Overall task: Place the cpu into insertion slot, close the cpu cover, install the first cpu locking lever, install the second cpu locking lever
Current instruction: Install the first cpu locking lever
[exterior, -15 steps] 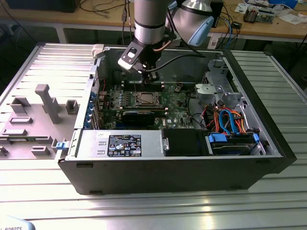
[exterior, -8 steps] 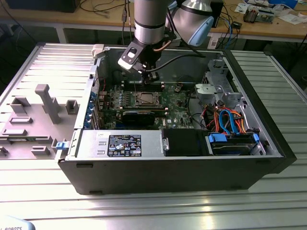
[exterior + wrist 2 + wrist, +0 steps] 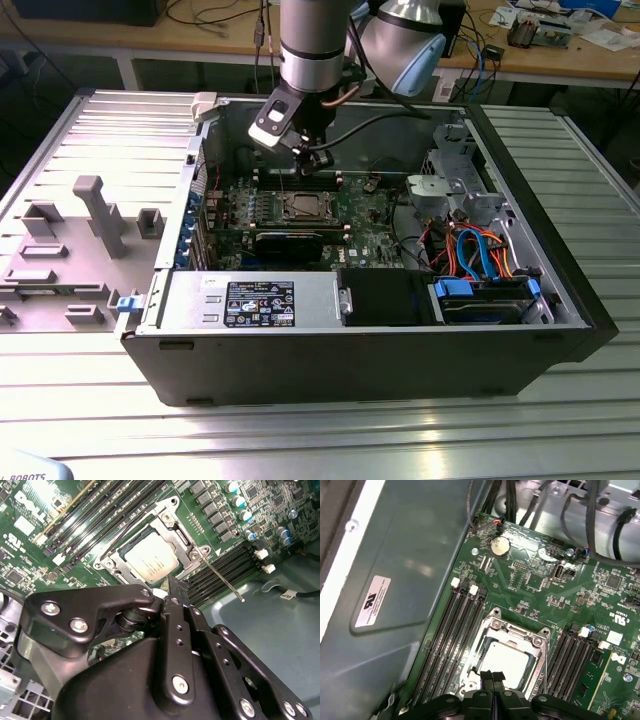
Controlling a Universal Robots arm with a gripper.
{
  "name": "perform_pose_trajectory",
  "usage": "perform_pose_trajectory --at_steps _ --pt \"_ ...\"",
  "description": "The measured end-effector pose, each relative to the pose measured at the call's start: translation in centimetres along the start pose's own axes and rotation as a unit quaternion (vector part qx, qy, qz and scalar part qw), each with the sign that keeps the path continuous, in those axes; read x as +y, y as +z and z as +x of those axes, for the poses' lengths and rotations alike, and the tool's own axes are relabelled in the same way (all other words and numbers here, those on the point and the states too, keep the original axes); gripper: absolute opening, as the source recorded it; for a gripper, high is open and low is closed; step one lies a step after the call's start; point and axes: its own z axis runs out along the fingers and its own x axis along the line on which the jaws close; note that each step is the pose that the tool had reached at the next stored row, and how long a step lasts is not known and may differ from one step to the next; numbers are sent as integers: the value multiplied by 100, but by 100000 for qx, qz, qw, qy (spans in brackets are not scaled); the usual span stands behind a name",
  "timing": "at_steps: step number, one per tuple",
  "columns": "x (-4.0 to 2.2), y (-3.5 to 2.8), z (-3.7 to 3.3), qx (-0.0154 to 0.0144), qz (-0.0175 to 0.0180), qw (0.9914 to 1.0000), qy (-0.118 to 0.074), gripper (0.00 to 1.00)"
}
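In the exterior view, the arm (image 3: 312,50) reaches down into the open computer case (image 3: 350,360). Its gripper (image 3: 312,160) hangs close over the green board (image 3: 375,215), near the insertion slot (image 3: 305,207). From here I cannot tell how the fingers stand.

The second wrist view gets in closer. The cpu (image 3: 150,560) sits in the slot, silver top up, and the cpu cover (image 3: 165,520) lies flat around it. A thin locking lever (image 3: 222,577) juts out free from one corner of the socket, across the memory slots (image 3: 225,565). The gripper (image 3: 172,587) has its tip just beside the socket's rim.

The first wrist view adds a coin battery (image 3: 500,545) further along the board. The gripper (image 3: 492,676) has its fingers pressed together with nothing seen between them. It hovers above the board, by the socket's rim.
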Motion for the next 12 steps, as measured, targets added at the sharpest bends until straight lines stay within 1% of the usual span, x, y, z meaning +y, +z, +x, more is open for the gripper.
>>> perform_pose_trajectory --at_steps 6,12 --pt "0 0 0 92 246 99955 -2989 11" --pt "0 0 0 162 437 99858 -5300 11"
